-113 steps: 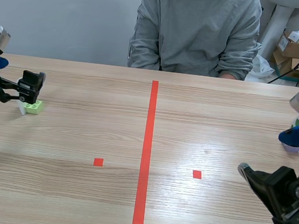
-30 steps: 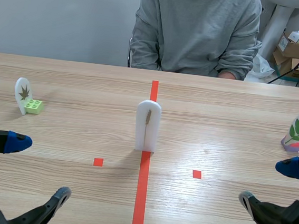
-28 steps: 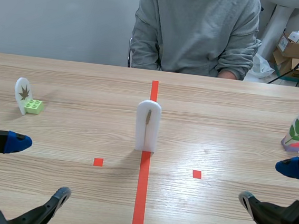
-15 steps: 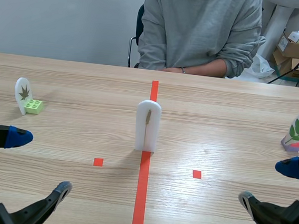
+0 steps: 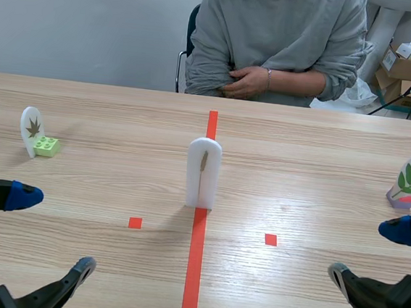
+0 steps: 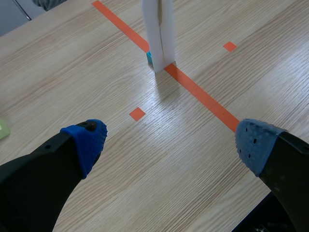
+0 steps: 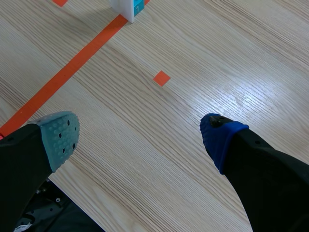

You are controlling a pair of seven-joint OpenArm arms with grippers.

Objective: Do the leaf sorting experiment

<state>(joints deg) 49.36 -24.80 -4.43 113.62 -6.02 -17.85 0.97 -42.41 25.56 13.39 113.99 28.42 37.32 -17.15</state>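
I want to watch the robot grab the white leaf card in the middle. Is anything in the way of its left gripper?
No, nothing visible is in the way. The left gripper is open, and only bare table lies between it and the white leaf card, which stands upright ahead of it.

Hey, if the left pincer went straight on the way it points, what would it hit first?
Probably the upright white leaf card, straight ahead of the open left pincer. The pincer also tilts downward, so the table might come first.
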